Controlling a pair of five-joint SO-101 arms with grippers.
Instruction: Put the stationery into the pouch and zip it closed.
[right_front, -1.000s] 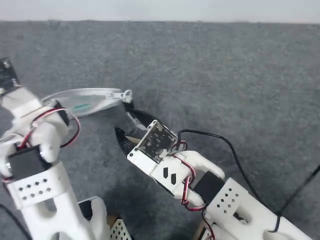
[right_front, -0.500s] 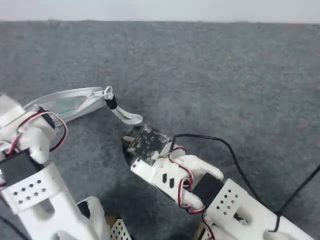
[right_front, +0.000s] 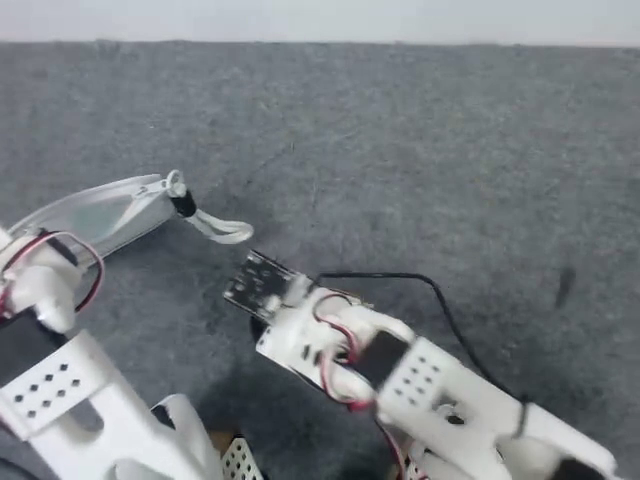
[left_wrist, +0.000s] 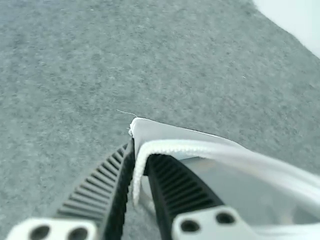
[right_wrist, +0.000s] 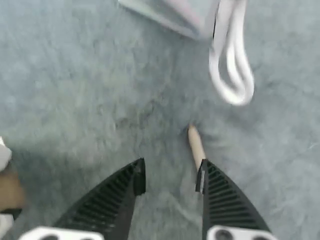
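Grey felt-like table cover (right_front: 450, 150) sits under the whole setup. The left pincer (left_wrist: 137, 150) is clenched on the see-through soft plastic pouch (left_wrist: 170, 132). Its black ribbed fingers (left_wrist: 175, 185) pinch the white zip edge right by a corner. The rest of the pouch runs out past the tips and off to one side of them, lifted off the felt from what the wrist view shows.

The right pincer (right_wrist: 170, 172) is released, with both black jaws partly open and hanging just over the felt. A thin tan wooden stick (right_wrist: 195, 142) (looks like a pencil, can't say for sure) lies flat on the felt. Its near end is right against the inner edge of one fingertip, and the rest points straight out ahead of the pincer. So it's beside one jaw, not squeezed between the two.

Further out ahead, past the stick's far end, is the white cord loop (right_wrist: 231, 99). It hangs off the pouch's zip end by a black zip tab (right_front: 185, 205) and doesn't touch the stick.

From the high view, the white right arm (right_front: 400, 370) comes in low, and the loop hangs in the air just beyond its pincer.
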